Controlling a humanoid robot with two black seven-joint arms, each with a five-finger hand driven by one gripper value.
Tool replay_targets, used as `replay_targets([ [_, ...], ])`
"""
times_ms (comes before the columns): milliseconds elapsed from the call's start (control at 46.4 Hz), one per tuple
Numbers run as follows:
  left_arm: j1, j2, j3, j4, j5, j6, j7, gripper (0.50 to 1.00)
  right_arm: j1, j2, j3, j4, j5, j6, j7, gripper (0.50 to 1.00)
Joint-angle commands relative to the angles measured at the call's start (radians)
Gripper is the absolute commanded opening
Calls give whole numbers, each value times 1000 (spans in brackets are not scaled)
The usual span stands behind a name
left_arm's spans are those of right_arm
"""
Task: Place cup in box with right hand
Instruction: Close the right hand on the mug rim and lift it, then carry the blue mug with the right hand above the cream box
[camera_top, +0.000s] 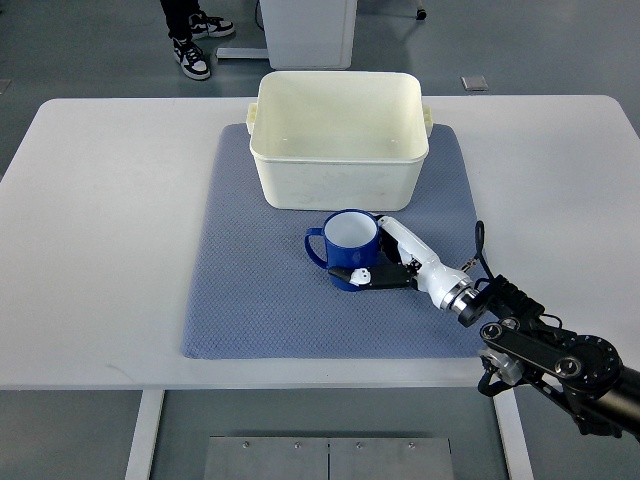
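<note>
The right hand covers the near right side of the blue cup, so how far its fingers wrap the wall cannot be told. The right arm runs out past the picture's right edge. A person beyond the surface is cut off at the top edge, only legs and shoes showing. A white cabinet there is likewise cropped. The box hides part of the mat beneath it.

A white worktop carries a blue-grey mat at its middle. Beyond the far edge, on the grey floor, stand a person's feet in black-and-white shoes beside a white cabinet.
</note>
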Motion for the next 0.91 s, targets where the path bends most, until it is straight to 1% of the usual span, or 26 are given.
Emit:
replay_targets([
  [0,0,0,0,0,0,0,0,1000,6,-9,0,10,2,1,2,500],
  [108,0,0,0,0,0,0,0,1000,15,-38,0,41,3,3,13,500],
  [302,0,0,0,0,0,0,0,1000,18,-117,2,137,3,1,18,500],
  [539,0,0,0,0,0,0,0,1000,19,-249,3,309,3,1,28,500],
  [668,0,0,0,0,0,0,0,1000,38,-309,11,381,3,1,28,500],
  [755,0,0,0,0,0,0,0,1000,59,-341,25,409,14,3,24,500],
  [884,0,0,0,0,0,0,0,1000,110,-367,63,417,43,6,-2,500],
])
